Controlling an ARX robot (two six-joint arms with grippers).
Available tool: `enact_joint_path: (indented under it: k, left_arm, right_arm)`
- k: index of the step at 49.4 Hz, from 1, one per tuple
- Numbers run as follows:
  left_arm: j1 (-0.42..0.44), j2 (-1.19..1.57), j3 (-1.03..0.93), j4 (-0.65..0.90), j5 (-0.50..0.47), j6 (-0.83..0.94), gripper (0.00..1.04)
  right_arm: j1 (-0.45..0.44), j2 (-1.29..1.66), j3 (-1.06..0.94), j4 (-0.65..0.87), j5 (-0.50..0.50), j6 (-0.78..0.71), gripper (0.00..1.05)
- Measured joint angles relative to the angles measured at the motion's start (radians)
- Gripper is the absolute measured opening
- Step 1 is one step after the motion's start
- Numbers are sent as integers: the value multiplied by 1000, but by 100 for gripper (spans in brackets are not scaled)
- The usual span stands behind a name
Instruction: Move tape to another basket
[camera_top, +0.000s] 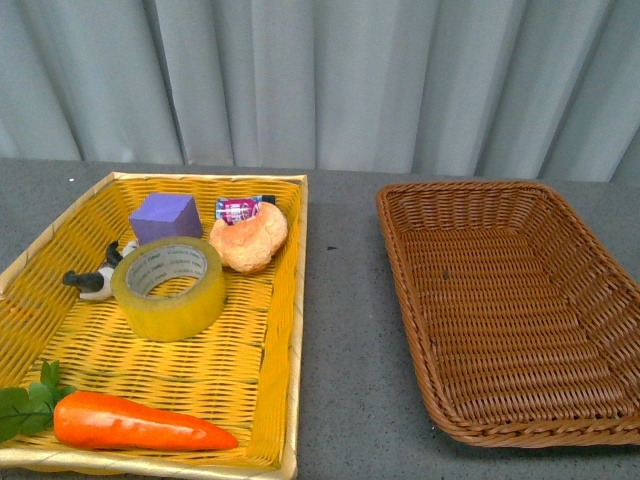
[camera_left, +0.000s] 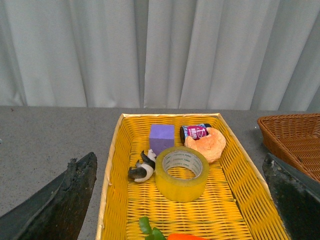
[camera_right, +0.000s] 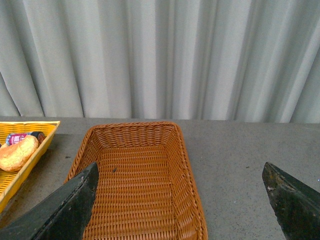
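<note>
Hovering pre-grasp w/ left gripper (camera_left: 178, 158) & right gripper (camera_right: 180, 166) both spread, empty; nxt: left straddles tape (camera_top: 170, 306) wall, lifts toward basket (camera_top: 520, 300).

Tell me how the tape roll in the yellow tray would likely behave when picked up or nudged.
The tape lies flat, hole upward, so a nudge would probably slide it rather than roll it. Its thick wound wall looks stiff, likely keeping shape under a pinch. The glossy outer face may be slippery.

basket (camera_top: 510, 320): brown wicker, rectangular, sitting upright over at 3 o'clock
tape (camera_top: 168, 287): yellowish see-through roll, lying flat, hole up, well apart at the basket's 9 o'clock
</note>
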Motion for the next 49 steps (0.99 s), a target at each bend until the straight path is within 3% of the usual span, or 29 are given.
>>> enact_joint_path:
  k: [25, 28, 41, 49]
  left_arm:
    - [-6, 17, 9, -32, -31, -21, 98]
    - [-18, 99, 23, -45, -58, -52, 98]
    - [-36, 763, 173, 372, -7, -121, 98]
    - [-36, 1207, 346, 435, 3, -175, 98]
  right_arm:
    - [0, 0, 0, 0, 0, 0, 96]
    - [0, 0, 0, 0, 0, 0, 96]
    - [0, -1, 0, 0, 0, 0, 96]
    - [0, -1, 0, 0, 0, 0, 96]
